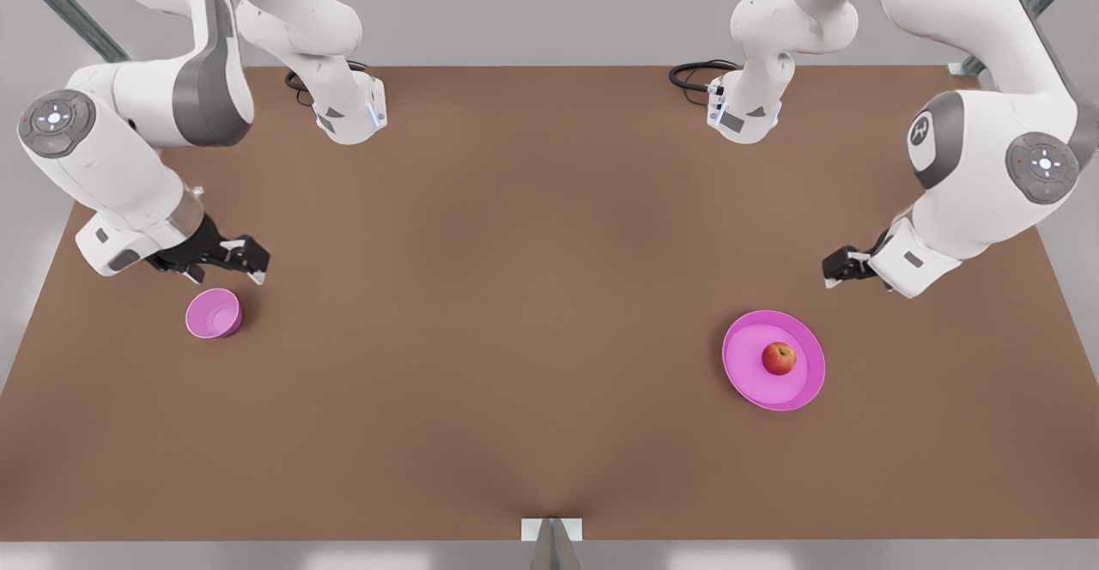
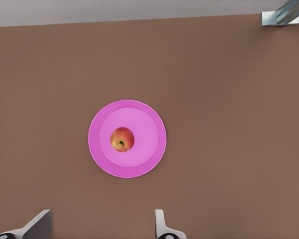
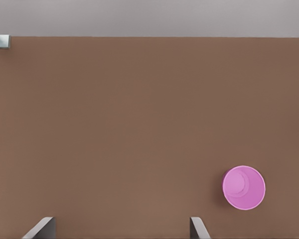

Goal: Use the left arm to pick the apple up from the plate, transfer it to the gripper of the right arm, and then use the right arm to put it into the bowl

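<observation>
Brown worktop (image 1: 515, 295) runs wide and bare between its edges, with broad open room across the middle and along the near edge. Nearest, toward the near edge on the front view's right, sits one plate (image 1: 755, 385), and one apple (image 1: 779, 358) rests on it, slightly off centre, stem up. One bowl (image 1: 213, 312) stands upright toward the edge on the front view's left, well apart from the plate.

Just behind the plate, near the worktop's edge on the front view's right, the left gripper (image 1: 837, 268) hangs above the surface, apart from the apple; in the left wrist view its fingers (image 2: 162, 226) stand wide apart and hold nothing, apple (image 2: 122, 139) and plate (image 2: 102, 149) ahead of them. Just behind the bowl, the right gripper (image 1: 230, 259) hovers, jaws spread wide and empty, the bowl (image 3: 243, 187) off to one side. Two arm bases stand at the far edge.
</observation>
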